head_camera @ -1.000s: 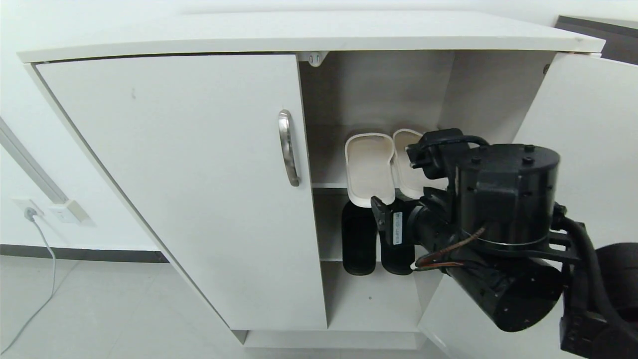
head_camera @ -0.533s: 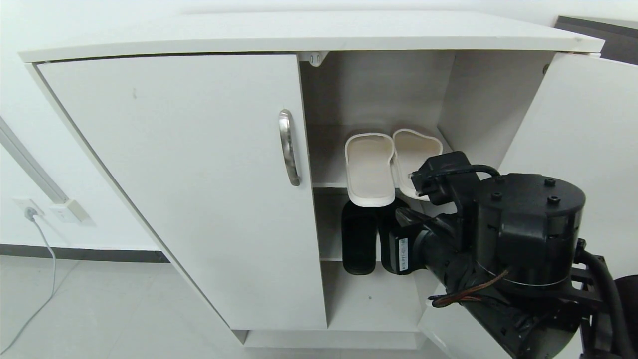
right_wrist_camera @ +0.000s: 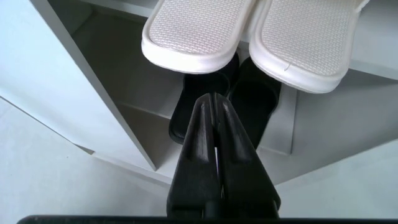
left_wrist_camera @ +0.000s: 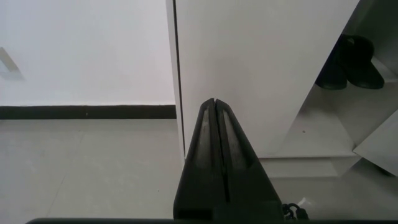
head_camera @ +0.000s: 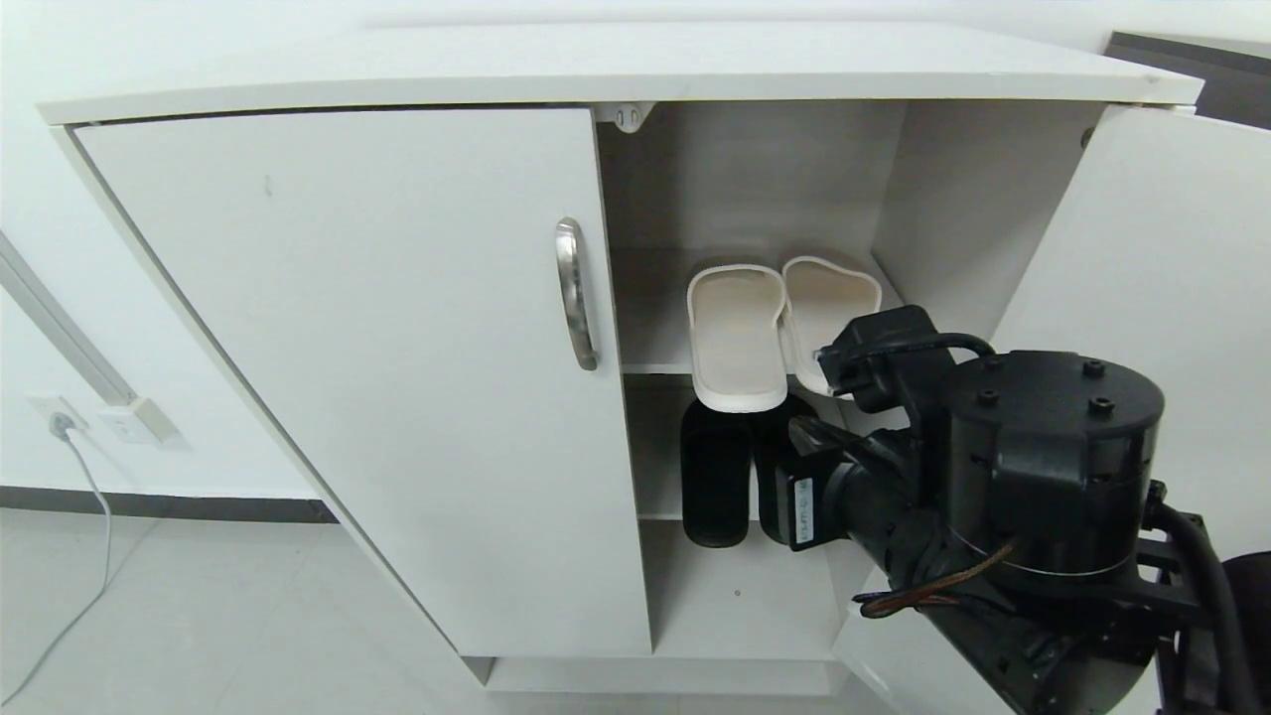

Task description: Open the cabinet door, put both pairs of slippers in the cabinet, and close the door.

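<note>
A white cabinet (head_camera: 616, 70) stands with its left door (head_camera: 348, 348) shut, a metal handle (head_camera: 574, 295) upright near that door's inner edge, and its right door (head_camera: 1142, 298) swung wide open. Both pairs of slippers sit in the exposed right half.

The white slippers (head_camera: 737, 333) lie side by side on the upper shelf with their footbeds up. Their long axes run from the cabinet's back to its front, and their rounded near ends jut out over the shelf's front edge. The black slippers (head_camera: 715, 477) rest on the shelf directly beneath, also side by side and also lined up back to front, with their near ends poking past that shelf's edge. Seen from the right wrist, the textured white soles (right_wrist_camera: 199, 31) overhang the black pair (right_wrist_camera: 249, 99).

The right arm (head_camera: 1033, 467) hangs just outside the open compartment. The right gripper (right_wrist_camera: 214, 102) points in at the shelves, its jaws clenched together on nothing, apart from either pair.

The left gripper (left_wrist_camera: 214, 106) sits low over the grey floor (left_wrist_camera: 81, 168) facing the shut door, with jaws likewise pressed closed and empty. The black pair (left_wrist_camera: 351, 62) shows past the door's edge. A wall socket (head_camera: 60, 417) with a cable is off to the cabinet's left.
</note>
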{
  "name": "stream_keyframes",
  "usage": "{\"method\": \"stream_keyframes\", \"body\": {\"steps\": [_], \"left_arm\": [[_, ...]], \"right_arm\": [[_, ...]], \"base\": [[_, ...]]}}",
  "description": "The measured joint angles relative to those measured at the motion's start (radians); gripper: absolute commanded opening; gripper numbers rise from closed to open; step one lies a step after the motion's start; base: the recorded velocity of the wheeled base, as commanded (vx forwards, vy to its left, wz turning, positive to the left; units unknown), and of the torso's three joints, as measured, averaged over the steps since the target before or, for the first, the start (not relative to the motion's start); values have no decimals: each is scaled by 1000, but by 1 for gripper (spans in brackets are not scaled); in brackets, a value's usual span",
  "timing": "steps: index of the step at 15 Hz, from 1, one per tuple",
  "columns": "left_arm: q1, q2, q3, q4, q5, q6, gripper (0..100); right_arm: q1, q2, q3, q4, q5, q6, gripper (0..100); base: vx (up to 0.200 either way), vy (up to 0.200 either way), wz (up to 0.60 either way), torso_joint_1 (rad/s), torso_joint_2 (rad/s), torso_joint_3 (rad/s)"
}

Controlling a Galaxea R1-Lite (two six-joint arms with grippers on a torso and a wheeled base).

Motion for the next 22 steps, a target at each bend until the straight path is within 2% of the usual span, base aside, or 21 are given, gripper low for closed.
{"method": "stream_keyframes", "body": {"steps": [17,22], "left_arm": [[0,0,0,0,-1,-3,0],[0,0,0,0,-1,-3,0]], "right_arm": [[3,17,9,-9,-3,4,0],[-9,26,26,-66,5,0,0]], "base": [[-200,0,0,2,2,1],[0,0,0,0,0,0]]}}
